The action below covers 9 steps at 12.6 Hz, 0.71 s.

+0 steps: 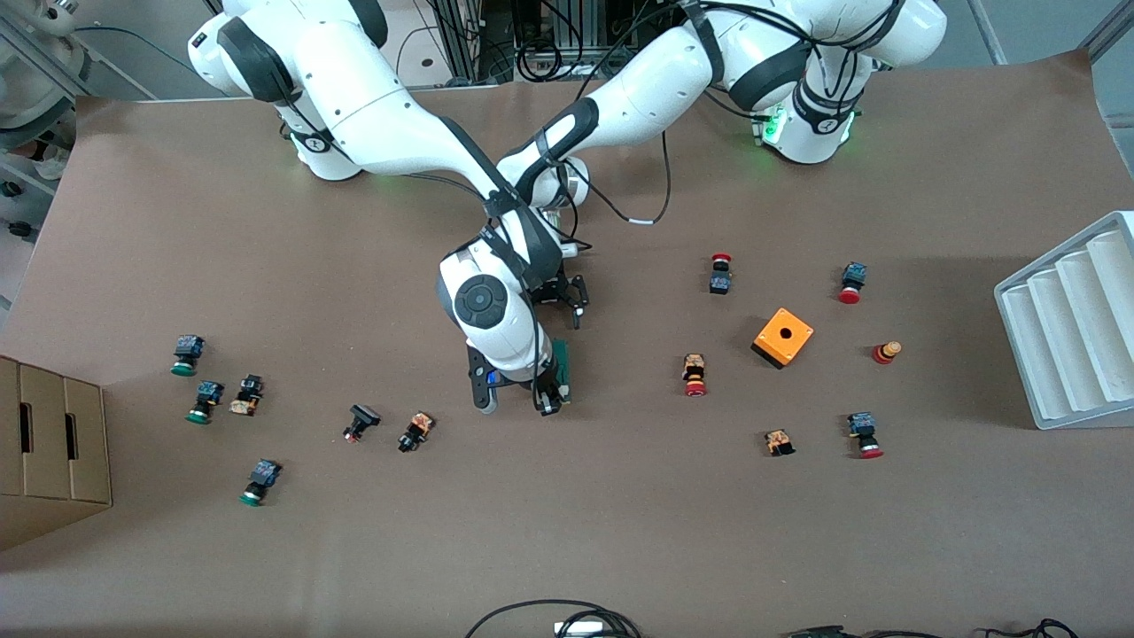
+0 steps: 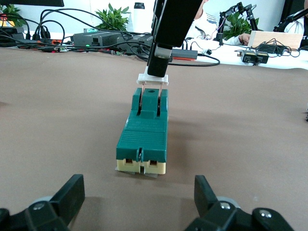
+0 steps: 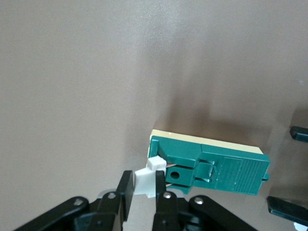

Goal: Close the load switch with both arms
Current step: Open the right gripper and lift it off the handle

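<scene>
The load switch is a slim green bar on a cream base, lying flat mid-table. Its white handle block sticks out at the end nearer the front camera, on thin metal blades. My right gripper is shut on that white block, one finger on each side; it also shows in the left wrist view and the front view. My left gripper is open just off the switch's other end, fingers wide apart with nothing between them. From the front camera, the left gripper hangs low there.
An orange box with a hole sits toward the left arm's end, with several red-capped push buttons around it. Green-capped buttons lie toward the right arm's end. A white ribbed tray and a cardboard box stand at the table's ends.
</scene>
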Tool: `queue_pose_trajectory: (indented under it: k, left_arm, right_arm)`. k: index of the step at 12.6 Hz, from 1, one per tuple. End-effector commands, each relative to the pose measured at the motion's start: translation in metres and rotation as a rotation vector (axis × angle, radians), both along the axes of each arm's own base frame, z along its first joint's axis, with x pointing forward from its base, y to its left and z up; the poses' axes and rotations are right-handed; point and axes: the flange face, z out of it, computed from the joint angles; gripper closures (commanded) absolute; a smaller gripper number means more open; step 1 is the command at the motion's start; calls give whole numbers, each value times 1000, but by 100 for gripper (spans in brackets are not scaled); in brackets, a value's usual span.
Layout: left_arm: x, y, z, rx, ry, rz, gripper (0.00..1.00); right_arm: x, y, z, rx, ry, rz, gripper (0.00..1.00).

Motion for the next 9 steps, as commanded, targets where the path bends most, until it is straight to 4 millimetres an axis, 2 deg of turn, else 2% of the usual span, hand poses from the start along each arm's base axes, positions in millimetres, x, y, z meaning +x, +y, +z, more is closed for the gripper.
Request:
queue_pose_trajectory:
  k: [1, 6, 9]
  left_arm:
    - [-3, -1, -21, -32, 16, -4, 0]
    - [-3, -1, -21, -32, 17, -3, 0]
    - [-3, -1, -21, -34, 16, -4, 0]
  right_arm:
    - [8, 5, -12, 24, -4, -16, 75]
    - [12, 1, -22, 15, -10, -21, 75]
    - [12, 1, -20, 15, -6, -21, 75]
